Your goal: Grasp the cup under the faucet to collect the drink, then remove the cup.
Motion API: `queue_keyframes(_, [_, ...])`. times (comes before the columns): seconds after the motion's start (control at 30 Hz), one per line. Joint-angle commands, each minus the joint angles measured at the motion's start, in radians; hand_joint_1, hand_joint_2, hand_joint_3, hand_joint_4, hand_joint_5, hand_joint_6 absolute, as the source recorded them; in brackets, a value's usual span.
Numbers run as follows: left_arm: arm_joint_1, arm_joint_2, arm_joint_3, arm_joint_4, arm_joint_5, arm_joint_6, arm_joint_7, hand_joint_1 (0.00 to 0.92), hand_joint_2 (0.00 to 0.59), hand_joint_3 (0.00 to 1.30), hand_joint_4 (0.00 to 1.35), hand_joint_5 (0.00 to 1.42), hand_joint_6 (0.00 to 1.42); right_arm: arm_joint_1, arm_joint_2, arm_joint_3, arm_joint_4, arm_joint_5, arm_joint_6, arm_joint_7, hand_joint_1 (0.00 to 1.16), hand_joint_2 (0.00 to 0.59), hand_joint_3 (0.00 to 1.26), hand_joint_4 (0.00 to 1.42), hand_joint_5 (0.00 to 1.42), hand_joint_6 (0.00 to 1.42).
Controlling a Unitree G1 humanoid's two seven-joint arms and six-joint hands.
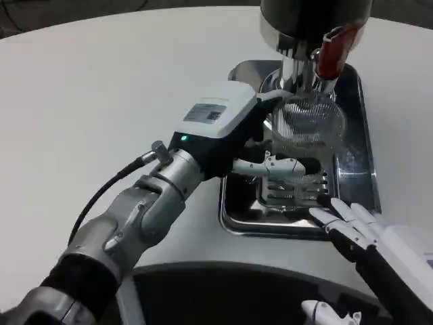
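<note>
A clear ribbed plastic cup [308, 122] stands under the faucet [298, 68] of a steel drink dispenser [314, 20], whose red lever [333, 49] sits just right of the spout. My left hand [226, 125] reaches in from the left and holds the cup, one dark finger behind it and white fingers [281, 166] across its near side. The cup's base is hidden behind those fingers. My right hand [348, 220] lies at the lower right with its fingers stretched out over the tray's near right corner, holding nothing.
A shiny steel drip tray [233, 217] with a slotted grate [294, 189] sits below the dispenser on the white round table [101, 88]. The table's near edge curves across the bottom. Wide bare tabletop lies to the left.
</note>
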Motion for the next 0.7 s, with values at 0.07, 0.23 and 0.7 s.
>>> queue_keyframes(0.07, [-0.008, -0.003, -0.005, -0.016, -0.01, -0.017, -0.012, 0.204, 0.091, 0.3, 0.45, 0.68, 1.19, 0.014, -0.002, -0.005, 0.002, 0.003, 0.001, 0.01, 0.33, 0.407, 0.13, 0.0, 0.0, 0.0])
queue_keyframes(0.23, [-0.001, 0.003, 0.002, -0.029, -0.014, -0.021, -0.008, 0.197, 0.095, 0.25, 0.44, 0.68, 1.19, 0.016, -0.002, -0.006, 0.002, 0.004, 0.001, 0.009, 0.33, 0.407, 0.13, 0.0, 0.0, 0.0])
queue_keyframes(0.7, [0.045, 0.049, 0.025, -0.095, -0.028, -0.032, -0.014, 0.086, 0.064, 0.13, 0.12, 0.5, 1.02, 0.01, 0.001, -0.007, 0.011, 0.011, 0.001, 0.005, 0.33, 0.407, 0.15, 0.0, 0.0, 0.0])
